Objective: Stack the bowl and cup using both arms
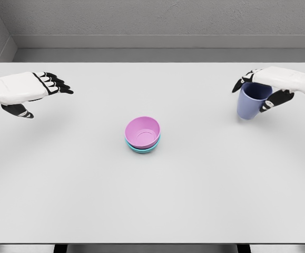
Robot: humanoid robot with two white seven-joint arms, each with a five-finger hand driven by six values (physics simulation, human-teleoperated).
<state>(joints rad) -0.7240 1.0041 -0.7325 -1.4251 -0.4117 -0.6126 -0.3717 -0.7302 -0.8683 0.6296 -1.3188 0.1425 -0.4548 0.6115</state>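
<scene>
Pink bowl (143, 131) sits nested in a teal bowl (141, 148), only the teal rim showing under it; the stack is upright on the white worktop (152, 200), roughly mid-surface. Using the bowl stack as reference: right robot hand (260, 92) is well off to the right of it and further back, fingers wrapped around a blue cup (252, 101), clamped on it near the rim. Cup is mouth-up, tilted slightly, and looks lifted clear of the worktop, though contact at the base is hard to judge from this angle. Left robot hand (39, 89) is well off to the left of the stack and also further back, hovering above the surface, fingers extended and spread toward the stack, thumb hanging below, holding nothing. Both hands well apart from the bowls.
</scene>
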